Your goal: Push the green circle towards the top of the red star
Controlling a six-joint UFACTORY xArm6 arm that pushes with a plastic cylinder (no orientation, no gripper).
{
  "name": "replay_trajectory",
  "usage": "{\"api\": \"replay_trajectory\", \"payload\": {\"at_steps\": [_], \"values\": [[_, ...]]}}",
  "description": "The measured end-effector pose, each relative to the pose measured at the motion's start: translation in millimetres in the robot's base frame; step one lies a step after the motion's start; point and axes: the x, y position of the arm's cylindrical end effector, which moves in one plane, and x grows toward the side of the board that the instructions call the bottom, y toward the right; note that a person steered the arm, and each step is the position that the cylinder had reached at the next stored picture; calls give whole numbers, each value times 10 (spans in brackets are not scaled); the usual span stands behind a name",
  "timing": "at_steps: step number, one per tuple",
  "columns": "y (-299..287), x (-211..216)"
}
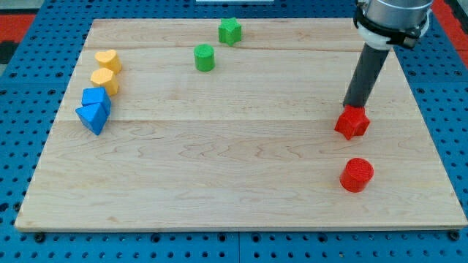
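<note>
A pale wooden board (241, 183) lies on a blue perforated bench, with a strip of red showing at the view's top corners.

In the one camera view, the dark rod descends from the view's top right, and my tip (353, 107) sits at the upper edge of the red star-shaped block (352, 123), apparently touching it. The rod has no jaws and grips nothing; it merely stands against that block. The green circular block (204, 58), a short cylinder, stands well apart to the view's left, near the top of the board. Just up and to the right of it is the green star-shaped block (229, 31). Below the red star, near the board's bottom right, stands the red circular block (357, 175). Along the left side, a yellow heart-shaped block, a yellow hexagonal block and two blue blocks (96, 98) (91, 117) form a close column.
</note>
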Motion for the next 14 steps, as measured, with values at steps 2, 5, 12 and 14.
{"api": "replay_trajectory", "payload": {"at_steps": [2,5,12,14], "values": [[14,-99],[-768,-286],[-2759,-1129],[-2570,-1478]]}}
